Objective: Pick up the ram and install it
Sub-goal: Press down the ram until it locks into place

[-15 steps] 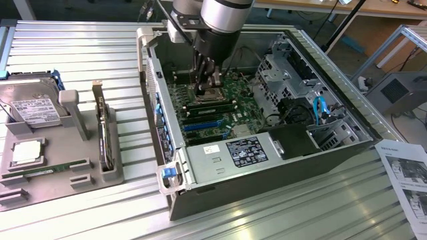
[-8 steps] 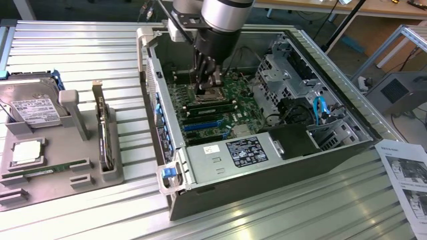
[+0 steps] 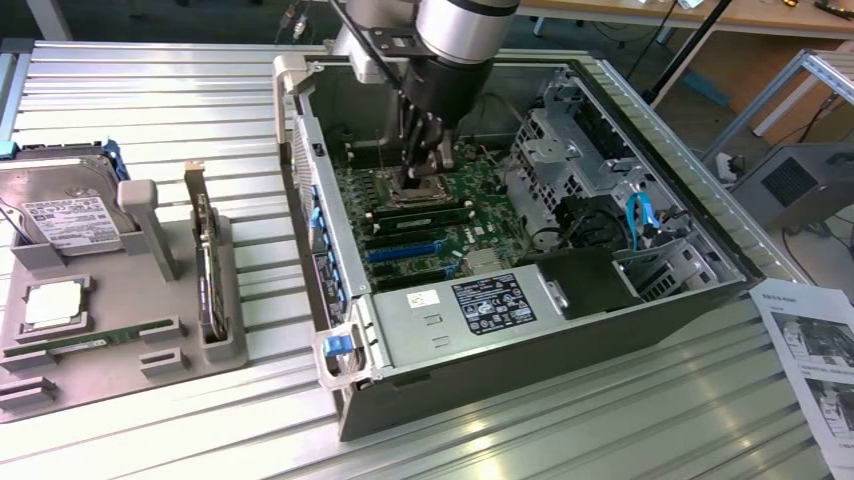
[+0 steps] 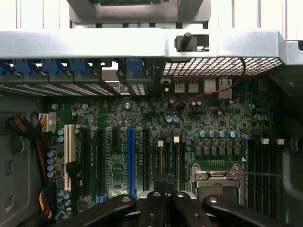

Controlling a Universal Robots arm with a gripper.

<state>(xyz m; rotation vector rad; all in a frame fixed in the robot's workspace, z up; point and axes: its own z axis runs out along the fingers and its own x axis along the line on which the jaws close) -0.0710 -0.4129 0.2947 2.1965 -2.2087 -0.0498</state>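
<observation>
My gripper (image 3: 424,172) is lowered inside the open computer case (image 3: 694,300), just above the green motherboard (image 3: 461,205). Its black fingers (image 4: 152,208) are nearly shut, with a narrow gap between the tips. In the wrist view the gripper (image 4: 165,191) hangs over the group of black memory slots (image 4: 171,158) beside the silver processor socket (image 4: 215,177). A small dark edge shows between the fingertips, and I cannot tell whether it is the ram. The slots under the tips are partly hidden by the fingers.
A grey parts tray (image 3: 80,385) at the exterior view's left holds a green memory stick (image 3: 94,341), a square silver processor (image 3: 51,305) and a hard drive (image 3: 67,215). The power supply (image 3: 467,305), drive cage (image 3: 574,150) and cables crowd the case. Paper sheets (image 3: 817,350) lie at the right.
</observation>
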